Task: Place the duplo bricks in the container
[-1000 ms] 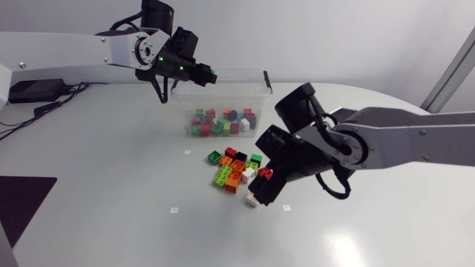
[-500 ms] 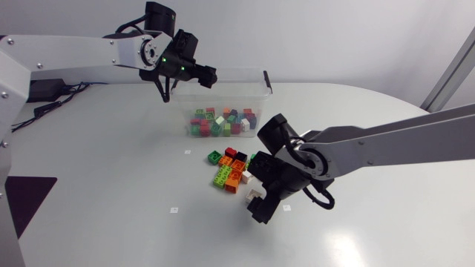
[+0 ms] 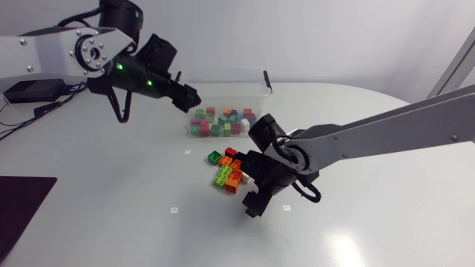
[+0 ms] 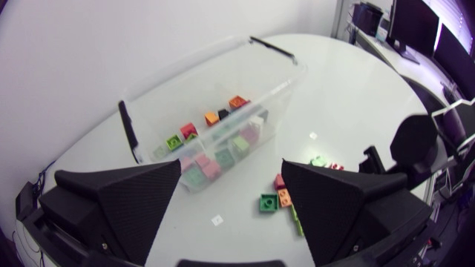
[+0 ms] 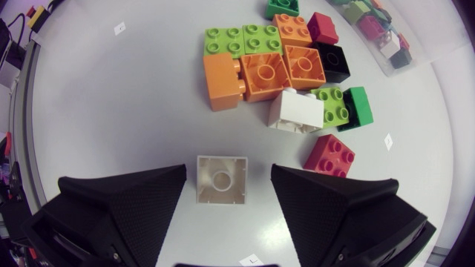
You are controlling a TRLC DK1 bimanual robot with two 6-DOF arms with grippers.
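Layout, big to small: table point(image 3: 104, 222) carries everything. Clear container point(image 3: 256, 83) sits at the far side, with a layer of mixed bricks point(image 3: 223, 122) already in it.

Left hand point(image 3: 187, 97) hovers beside the container's left end, fingers wide apart and empty, well apart from the loose bricks.

Right hand point(image 5: 228, 169) is down low at the near edge of the loose pile point(image 5: 274, 67), fingers spread wide, gripping nothing. The loose pile lies between right hand and container, so any carry has to go up and over it.

Key relation: white brick point(image 5: 221, 179) lies on the table straight between the right hand's fingers, hollow side up. It sits apart from the pile, with a gap showing on each side, so neither finger touches it. Square footprint, so no long axis to line up. Its flat sides look roughly square to the fingers, maybe slightly twisted; hard to tell through the fisheye. Head view hides it under the hand.

Right arm is clearly the nearer one. Judgement: a straight close should catch it, provided the fingers are low enough.
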